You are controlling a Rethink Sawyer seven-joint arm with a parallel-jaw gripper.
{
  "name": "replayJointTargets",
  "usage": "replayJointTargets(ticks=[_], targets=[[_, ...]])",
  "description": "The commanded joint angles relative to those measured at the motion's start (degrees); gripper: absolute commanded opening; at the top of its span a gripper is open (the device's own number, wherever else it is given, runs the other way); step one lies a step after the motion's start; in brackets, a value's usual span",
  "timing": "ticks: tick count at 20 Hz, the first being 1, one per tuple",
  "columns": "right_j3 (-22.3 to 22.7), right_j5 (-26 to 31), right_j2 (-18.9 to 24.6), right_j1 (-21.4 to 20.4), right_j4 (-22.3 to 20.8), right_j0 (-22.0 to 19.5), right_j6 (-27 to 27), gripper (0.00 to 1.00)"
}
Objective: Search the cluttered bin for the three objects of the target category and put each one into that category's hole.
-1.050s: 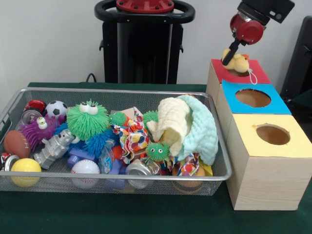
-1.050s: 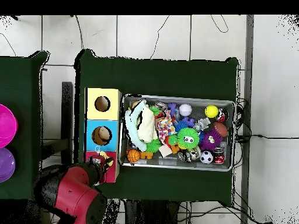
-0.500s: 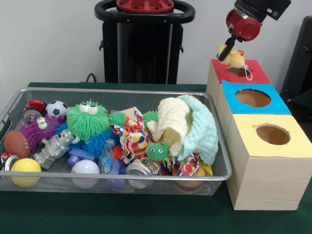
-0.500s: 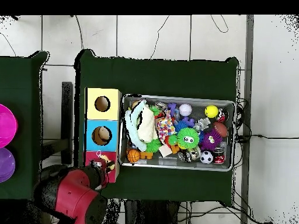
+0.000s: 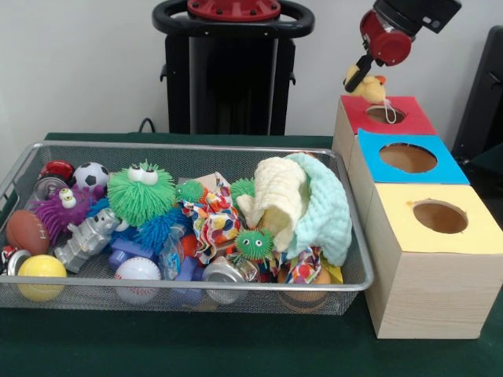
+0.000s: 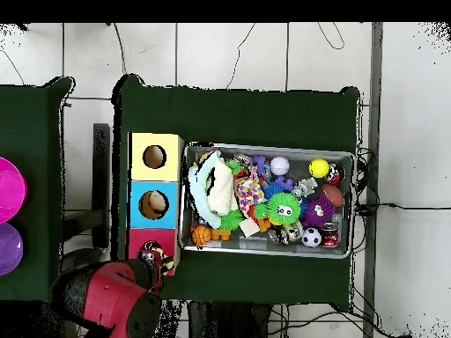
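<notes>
My gripper (image 5: 355, 80) hangs above the far left corner of the red-topped box (image 5: 415, 119), shut on a small yellow plush duck (image 5: 371, 87). The duck's white string loop dangles toward the red box's round hole (image 5: 385, 115). From overhead, the gripper (image 6: 153, 263) and the duck (image 6: 164, 260) sit at the red box's (image 6: 139, 238) edge nearest the robot. The wire bin (image 5: 196, 147) holds several toys, among them a green fuzzy creature (image 5: 140, 192), a purple one (image 5: 59, 210), a small green one (image 5: 253, 244), balls and a bundle of cloths (image 5: 302, 206).
A blue-topped box (image 5: 452, 169) and a yellow-topped box (image 5: 479, 236), each with a round hole, line up next to the red one, right of the bin. Something pale lies in the blue hole (image 6: 152, 204). Pink (image 6: 7, 189) and purple (image 6: 7, 249) bowls stand on a side table.
The gripper has drifted with the duck away from the red hole toward the box's far left corner. Nothing in the bin has moved.
</notes>
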Motion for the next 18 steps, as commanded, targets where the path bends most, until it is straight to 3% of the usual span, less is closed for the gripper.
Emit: replayJointTargets(ticks=[1,9,18], targets=[[-4.2,6.84,9.53,1.07,-3.04,-2.56,3.31,0.0],[-5.25,6.32,10.92,1.86,-2.31,-2.36,5.21,0.0],[-10.57,9.82,9.53,6.76,-2.85,-1.37,8.51,0.0]])
